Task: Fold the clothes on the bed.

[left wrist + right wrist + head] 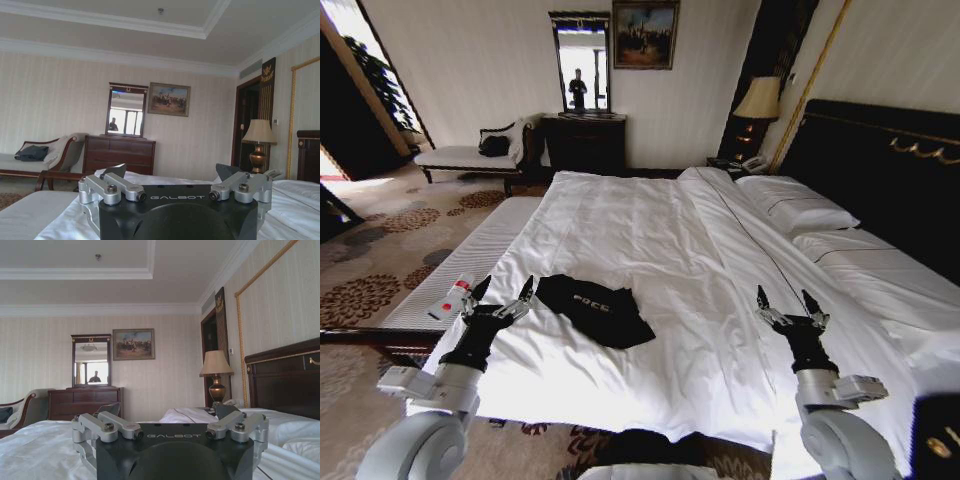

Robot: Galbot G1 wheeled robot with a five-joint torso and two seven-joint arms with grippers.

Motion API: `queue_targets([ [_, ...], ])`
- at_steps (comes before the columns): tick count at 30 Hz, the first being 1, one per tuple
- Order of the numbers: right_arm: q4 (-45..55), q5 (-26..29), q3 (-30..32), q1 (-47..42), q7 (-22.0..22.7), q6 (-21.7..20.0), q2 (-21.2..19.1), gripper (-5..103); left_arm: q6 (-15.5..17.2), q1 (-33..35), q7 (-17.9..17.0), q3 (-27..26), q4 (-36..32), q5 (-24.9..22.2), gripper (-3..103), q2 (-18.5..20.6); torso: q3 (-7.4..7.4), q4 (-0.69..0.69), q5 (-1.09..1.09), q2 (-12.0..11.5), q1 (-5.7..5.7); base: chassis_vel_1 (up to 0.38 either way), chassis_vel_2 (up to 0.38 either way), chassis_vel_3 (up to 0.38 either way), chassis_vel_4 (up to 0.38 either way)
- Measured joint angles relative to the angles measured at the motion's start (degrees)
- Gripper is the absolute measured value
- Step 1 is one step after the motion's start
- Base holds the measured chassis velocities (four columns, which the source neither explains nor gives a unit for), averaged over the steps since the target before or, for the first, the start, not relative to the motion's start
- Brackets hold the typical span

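While the robot stands at the side of the bed (pixel 650 230), both its arms are raised over the white duvet with the fingers pointing up and away toward the far wall. Its left gripper (pixel 501 292) hangs over the near left corner of the mattress, fingers spread apart and holding nothing; the left wrist view shows the same wide gap between the tips (pixel 173 171). Just to the right of that gripper, close but not touching, lies the black T-shirt (pixel 595 309), rumpled into a loose heap on the duvet with its white lettering facing up. Over on the right side of the bed, well apart from the shirt, the right gripper (pixel 787 298) is likewise splayed and empty, and the right wrist view agrees (pixel 170 412). A small white-and-red remote (pixel 451 296) rests on the long white-cushioned bench (pixel 470 260) beside the bed, just left of the left gripper. Two white pillows (pixel 796 207) sit against the dark headboard (pixel 880 170).
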Motion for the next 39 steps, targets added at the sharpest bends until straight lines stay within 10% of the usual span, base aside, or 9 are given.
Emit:
queue_targets([
  [39, -1.44, -0.38, -0.68, 0.49, -0.7, 0.86, 0.89, 100, -0.29, 1.62, 0.19, 0.36, -0.07, 1.74, 100, -1.72, 0.0, 0.0, 0.01, 0.0, 0.0, 0.032, 0.085, -0.03, -0.087],
])
